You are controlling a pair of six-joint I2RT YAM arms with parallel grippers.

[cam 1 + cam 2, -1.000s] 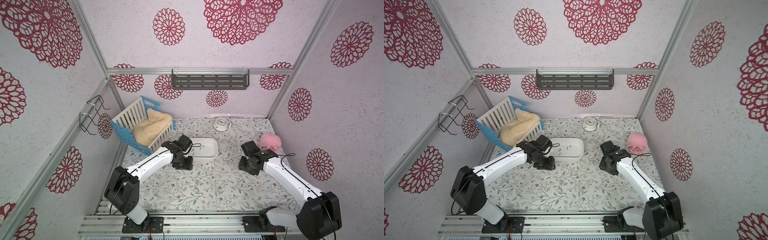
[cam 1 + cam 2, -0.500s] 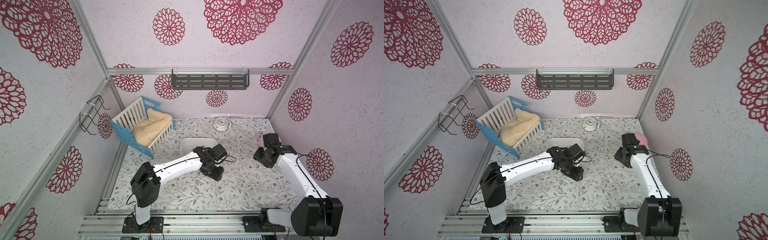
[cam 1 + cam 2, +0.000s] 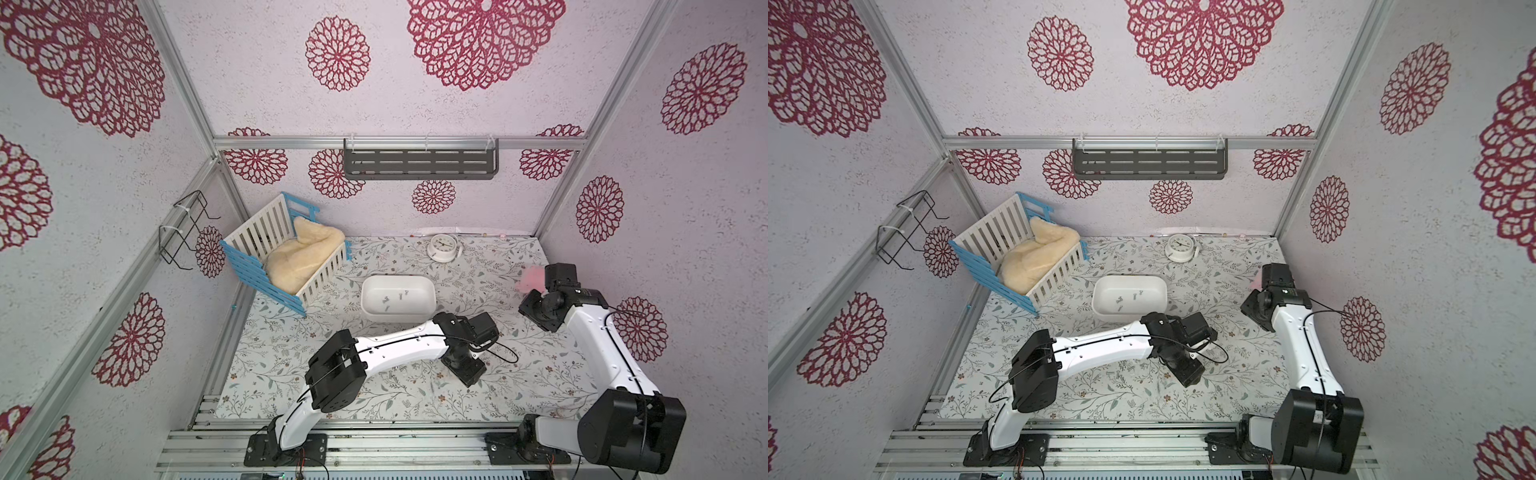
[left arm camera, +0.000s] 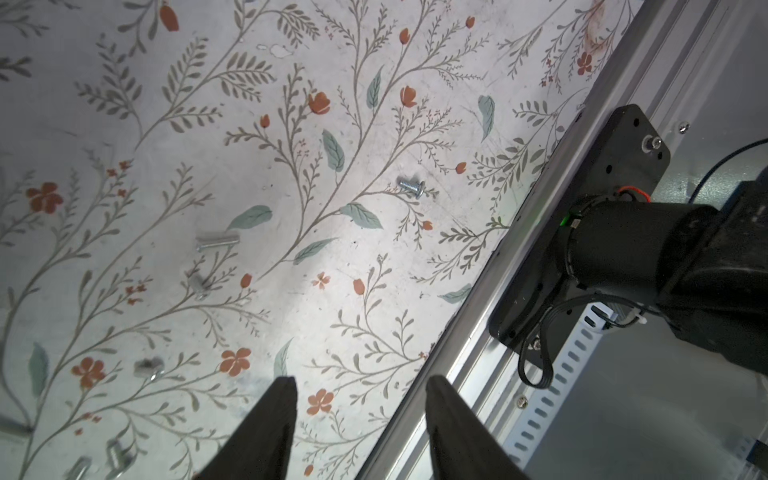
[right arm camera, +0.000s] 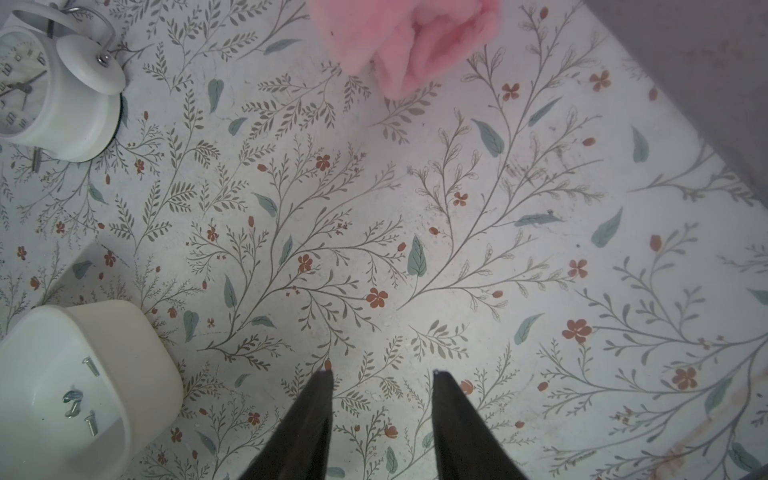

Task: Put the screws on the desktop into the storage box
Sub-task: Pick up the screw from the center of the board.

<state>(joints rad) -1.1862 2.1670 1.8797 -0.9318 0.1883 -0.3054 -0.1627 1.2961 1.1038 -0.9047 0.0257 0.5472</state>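
The white storage box (image 3: 398, 297) stands mid-desktop with several screws (image 3: 386, 299) inside, also seen in the right wrist view (image 5: 75, 399). More screws lie loose on the leafy desktop (image 4: 332, 291) near its front: one sharp screw (image 4: 411, 188) ahead of my left gripper (image 4: 361, 380) and several blurred ones (image 4: 216, 241) off to one side. My left gripper (image 3: 469, 376) hangs open in front of the box, with nothing between its fingers. My right gripper (image 5: 382, 374) is open over bare desktop near the right wall (image 3: 534, 311).
A blue-and-white crate with cream fleece (image 3: 286, 257) sits at the back left, a white alarm clock (image 3: 442, 247) at the back, a pink fluffy thing (image 5: 407, 37) by the right wall. The metal front rail (image 4: 478, 311) and the right arm's base (image 4: 582, 232) lie close to my left gripper.
My left arm swung from the box's left end out to the front middle of the desktop. My right arm drew back toward the right wall, beside the pink thing.
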